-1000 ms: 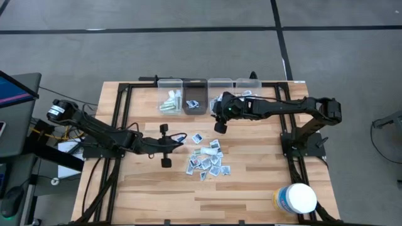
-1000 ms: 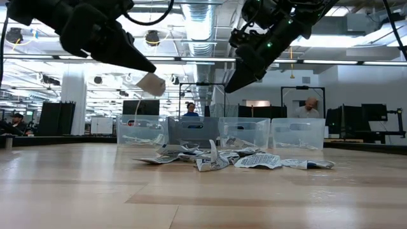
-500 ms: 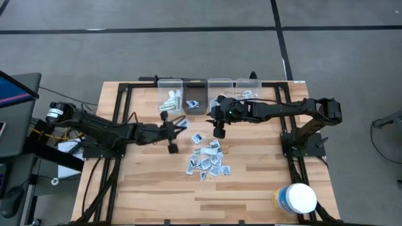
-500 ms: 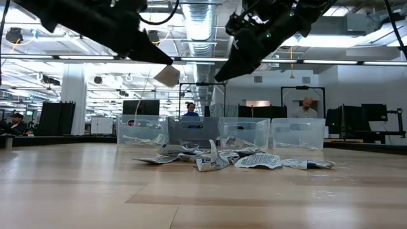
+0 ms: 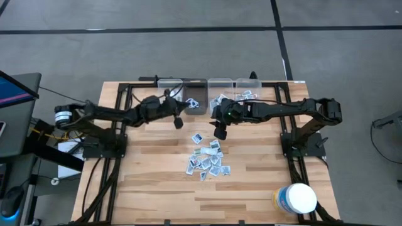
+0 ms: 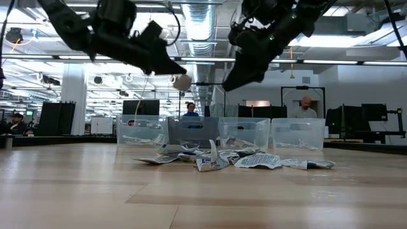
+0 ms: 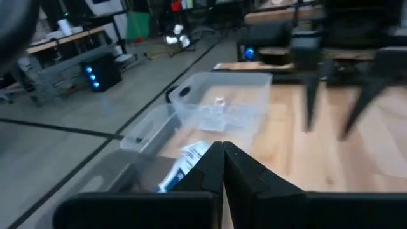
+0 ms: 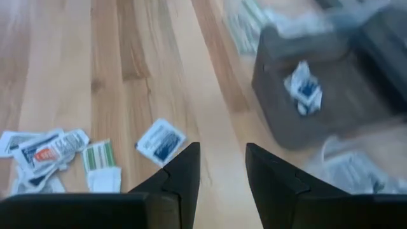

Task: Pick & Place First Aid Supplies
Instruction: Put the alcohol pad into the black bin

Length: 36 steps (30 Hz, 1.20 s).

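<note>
While left gripper pinches 1 white packet above row of clear bins at table's far edge, right gripper hovers with jaws apart, empty, between bins and packet pile mid-table; white tub near corner

The left gripper has swung away from the middle of the table, where it hung a second ago beside the heap of packets, and now sits up at the far edge over the row of clear bins. Its arm has stretched out straighter across the left side. It has carried a small pale packet along, pinched at its fingertips, now higher and further right in the low view. The right gripper has edged slightly nearer the heap.
</note>
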Available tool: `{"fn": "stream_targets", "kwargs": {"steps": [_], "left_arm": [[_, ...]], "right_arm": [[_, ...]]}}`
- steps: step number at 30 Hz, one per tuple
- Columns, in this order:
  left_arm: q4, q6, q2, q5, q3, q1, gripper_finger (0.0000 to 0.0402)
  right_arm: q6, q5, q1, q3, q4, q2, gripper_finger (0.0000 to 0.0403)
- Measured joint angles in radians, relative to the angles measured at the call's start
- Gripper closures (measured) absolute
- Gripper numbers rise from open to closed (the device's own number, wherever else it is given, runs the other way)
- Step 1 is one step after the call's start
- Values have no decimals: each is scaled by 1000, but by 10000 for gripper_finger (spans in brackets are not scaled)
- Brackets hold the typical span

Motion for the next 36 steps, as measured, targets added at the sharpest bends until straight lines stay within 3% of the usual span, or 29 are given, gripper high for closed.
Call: {"fn": "stream_targets", "kwargs": {"steps": [6,14,21,27,36], "left_arm": [[118,-5,117,7,0,81,394],[294,-3,199,17,0,90,365],[311,-7,221,16,0,90,313],[312,-97,221,19,0,81,297],[273,-240,221,270,0,11,309]], "right_arm": [[75,0,7,0,-104,0,283],[94,48,48,0,-126,0,283],[120,65,37,0,-127,0,283],[120,84,37,0,-123,0,283],[109,107,37,0,-122,0,283]]}}
